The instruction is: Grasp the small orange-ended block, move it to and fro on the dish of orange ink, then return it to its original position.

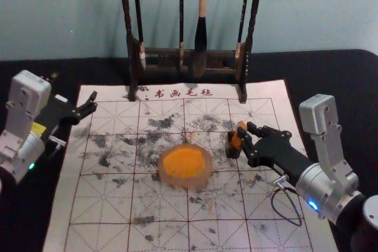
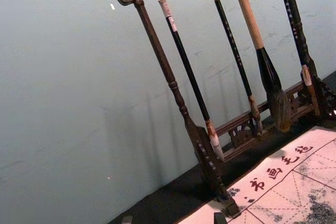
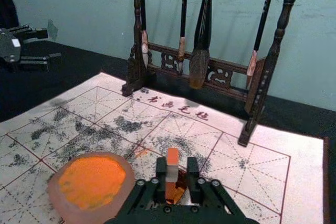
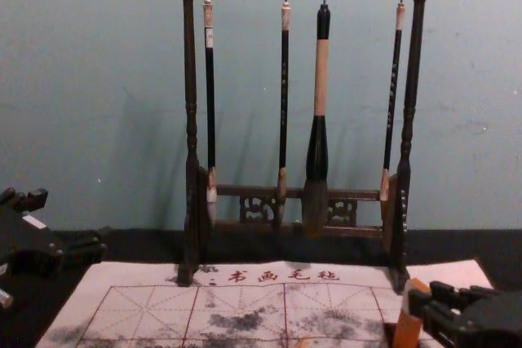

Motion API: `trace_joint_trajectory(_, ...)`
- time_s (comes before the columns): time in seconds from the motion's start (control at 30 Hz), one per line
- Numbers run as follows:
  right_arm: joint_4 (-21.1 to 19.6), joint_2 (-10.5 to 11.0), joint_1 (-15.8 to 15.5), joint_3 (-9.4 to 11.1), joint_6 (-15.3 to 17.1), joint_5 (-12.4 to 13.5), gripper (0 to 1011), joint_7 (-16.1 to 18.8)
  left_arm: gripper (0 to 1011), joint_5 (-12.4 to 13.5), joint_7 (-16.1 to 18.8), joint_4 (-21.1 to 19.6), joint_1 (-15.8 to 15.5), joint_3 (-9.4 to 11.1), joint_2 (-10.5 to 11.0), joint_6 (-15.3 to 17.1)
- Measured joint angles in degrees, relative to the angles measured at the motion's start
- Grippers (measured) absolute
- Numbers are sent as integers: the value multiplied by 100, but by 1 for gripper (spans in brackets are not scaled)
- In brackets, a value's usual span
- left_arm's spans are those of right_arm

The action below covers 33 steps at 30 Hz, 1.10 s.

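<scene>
Right of the dish (image 1: pixel 185 183), the right gripper's (image 3: pixel 177 164) parted fingers (image 3: pixel 160 169) flank the near-upright block (image 3: pixel 172 173), the left gripper (image 1: pixel 75 87) well apart.

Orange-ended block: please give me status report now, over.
Right gripper open, block between fingers, gap on one side. Left gripper open near mat's left edge. Block at small dark box, beside dish. Nothing seems in the way.
</scene>
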Motion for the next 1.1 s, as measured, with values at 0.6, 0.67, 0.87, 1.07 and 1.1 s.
trace_joint_trajectory(0.6,-5,1,0,0,10,0,786,0,1001,0,0,0,0,0,0,0)
trace_joint_trajectory(0.67,-5,1,0,0,11,0,839,0,1001,0,0,0,0,0,0,0)
trace_joint_trajectory(0.87,-5,2,0,0,11,0,999,0,1001,0,0,0,0,0,0,0)
trace_joint_trajectory(1.07,-4,1,0,0,12,0,1000,-1,1001,0,0,0,0,0,0,0)
trace_joint_trajectory(1.1,-4,1,0,0,11,0,1000,-1,1001,0,0,0,0,0,0,0)
